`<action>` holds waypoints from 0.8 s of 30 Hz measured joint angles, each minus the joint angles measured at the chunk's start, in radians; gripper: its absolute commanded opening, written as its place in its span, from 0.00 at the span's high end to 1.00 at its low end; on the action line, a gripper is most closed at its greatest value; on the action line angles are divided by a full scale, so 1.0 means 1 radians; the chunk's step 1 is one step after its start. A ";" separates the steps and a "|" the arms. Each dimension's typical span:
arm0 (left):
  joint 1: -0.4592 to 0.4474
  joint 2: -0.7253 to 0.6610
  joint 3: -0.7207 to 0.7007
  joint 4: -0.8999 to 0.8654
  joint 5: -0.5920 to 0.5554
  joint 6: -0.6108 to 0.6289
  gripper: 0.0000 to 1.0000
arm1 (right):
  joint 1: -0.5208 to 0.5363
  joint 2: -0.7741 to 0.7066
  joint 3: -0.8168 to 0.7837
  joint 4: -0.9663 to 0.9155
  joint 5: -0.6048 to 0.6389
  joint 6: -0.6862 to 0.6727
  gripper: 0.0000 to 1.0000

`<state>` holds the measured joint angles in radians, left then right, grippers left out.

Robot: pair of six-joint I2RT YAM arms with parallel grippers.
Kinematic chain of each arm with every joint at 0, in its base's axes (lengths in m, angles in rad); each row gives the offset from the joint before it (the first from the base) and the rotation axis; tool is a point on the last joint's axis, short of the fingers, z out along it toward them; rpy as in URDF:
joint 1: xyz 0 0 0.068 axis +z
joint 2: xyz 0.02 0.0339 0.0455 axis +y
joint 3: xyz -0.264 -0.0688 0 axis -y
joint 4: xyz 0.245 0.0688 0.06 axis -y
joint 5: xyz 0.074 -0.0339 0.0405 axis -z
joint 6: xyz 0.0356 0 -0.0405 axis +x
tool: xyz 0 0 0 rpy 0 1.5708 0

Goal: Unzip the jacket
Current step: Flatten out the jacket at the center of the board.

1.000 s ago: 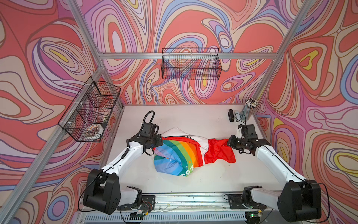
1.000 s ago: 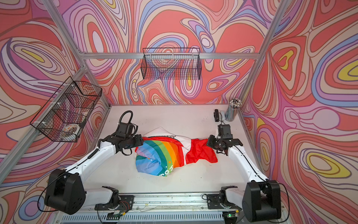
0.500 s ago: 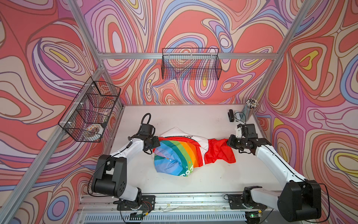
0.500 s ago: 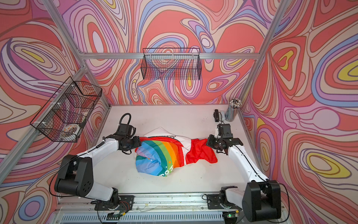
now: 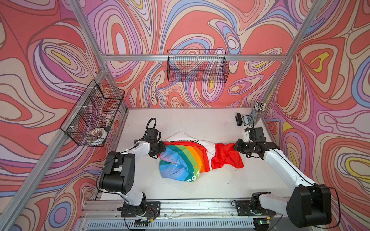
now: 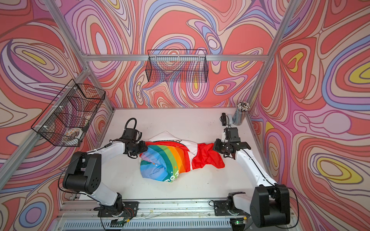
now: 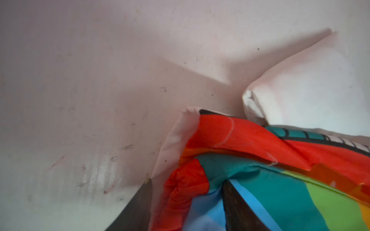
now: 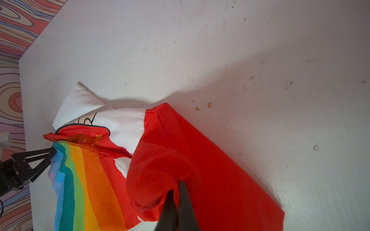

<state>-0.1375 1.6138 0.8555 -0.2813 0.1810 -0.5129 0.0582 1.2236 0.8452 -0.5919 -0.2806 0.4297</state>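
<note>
Wrist views alone show right claw (image 8: 176,187) pinching jacket (image 8: 90,170), left claw (image 7: 187,180) spread astride its striped edge.

Both top views look down from high on the whole surface (image 5: 200,124); each wrist camera peers close at the jacket (image 7: 250,140).

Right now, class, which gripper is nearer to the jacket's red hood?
Right. The right gripper is shut on the red hood itself; the left gripper is at the opposite end, against the jacket's rainbow-striped half.
</note>
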 measured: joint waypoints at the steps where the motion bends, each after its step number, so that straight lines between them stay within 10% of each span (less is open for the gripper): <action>1: 0.000 0.002 0.000 0.000 0.003 0.001 0.60 | 0.000 0.000 0.000 0.000 0.000 0.000 1.00; 9: 0.000 -0.074 -0.019 -0.006 0.004 -0.008 0.99 | 0.000 0.000 0.000 0.000 0.000 -0.002 1.00; 24: 0.000 -0.462 0.006 -0.157 -0.019 -0.014 1.00 | 0.000 -0.054 0.045 -0.037 0.029 -0.002 1.00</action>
<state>-0.1375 1.1515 0.8612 -0.4381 0.1619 -0.5274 0.0586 1.1694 0.8898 -0.6285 -0.2520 0.4282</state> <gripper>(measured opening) 0.047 0.043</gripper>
